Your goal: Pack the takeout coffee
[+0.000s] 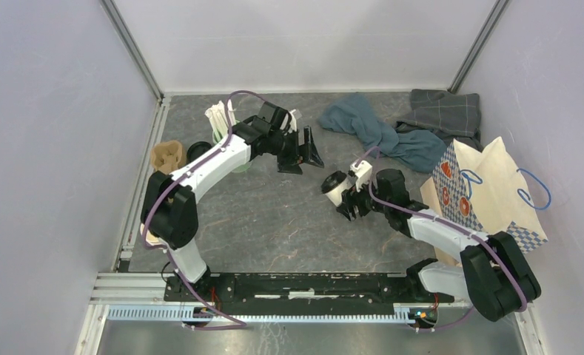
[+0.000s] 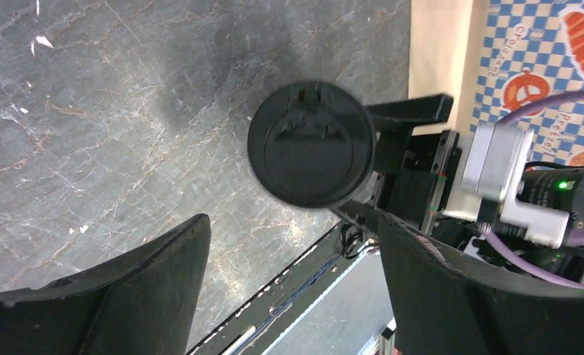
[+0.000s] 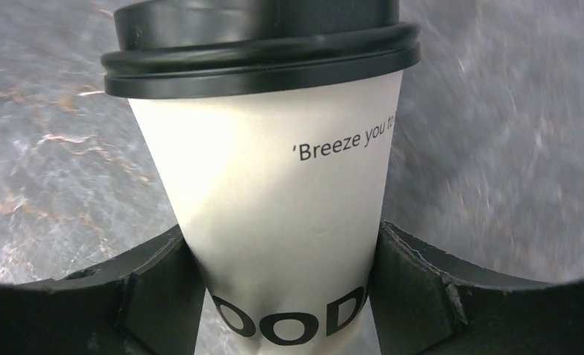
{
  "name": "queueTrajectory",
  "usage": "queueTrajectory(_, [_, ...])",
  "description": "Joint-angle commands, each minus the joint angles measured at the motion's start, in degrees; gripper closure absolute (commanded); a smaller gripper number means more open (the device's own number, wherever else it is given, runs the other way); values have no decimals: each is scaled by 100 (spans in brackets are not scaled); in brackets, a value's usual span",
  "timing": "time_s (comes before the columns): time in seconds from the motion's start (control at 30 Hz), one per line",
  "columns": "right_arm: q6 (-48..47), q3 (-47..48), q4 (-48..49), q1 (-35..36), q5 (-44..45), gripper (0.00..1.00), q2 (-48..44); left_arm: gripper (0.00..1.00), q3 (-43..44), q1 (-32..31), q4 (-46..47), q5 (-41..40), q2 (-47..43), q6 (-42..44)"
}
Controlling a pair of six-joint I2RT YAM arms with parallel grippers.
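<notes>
Right tool (image 3: 285,251) pinched the coffee (image 3: 274,185) low on its white wall, below where that wrist view read 'Breeze you'. The left wrist view faced the black lid (image 2: 311,144), beyond the spread left tool (image 2: 292,222). From above, the coffee pointed lid-first toward it over the grey marbled table (image 1: 274,222), near a paper bag (image 1: 488,192), pale walls around.

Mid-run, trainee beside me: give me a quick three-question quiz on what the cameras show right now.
1. True or false: the takeout coffee has no black lid on it.
2. Which gripper grips it? A) left gripper B) right gripper C) neither
3. Fill in: the patterned paper bag stands on the ___ side of the top view.
Key: 1 false, the lid is on. 2 B; the left gripper is open and empty. 3 right.
</notes>
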Motion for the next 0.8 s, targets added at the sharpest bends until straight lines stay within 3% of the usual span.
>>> queueTrajectory(0.0, [-1068,-191,1882,165,-1313,42,-83,8,463,190,-180,469,-232,384])
queueTrajectory(0.1, [-1376,0,1978,226,-1707,43,-55,1,817,196,-641,536,-170,618])
queueTrajectory(0.33, [-1629,391,2056,271,-2479,43,3,0,797,195,-939,167,-417,467])
queueTrajectory(0.53, [-1574,526,2095,306,-2456,43,35,0,609,155,-922,655,-506,497])
queueTrajectory(0.77, [-1549,526,2034,310,-2363,43,167,0,385,29,-735,372,-733,347])
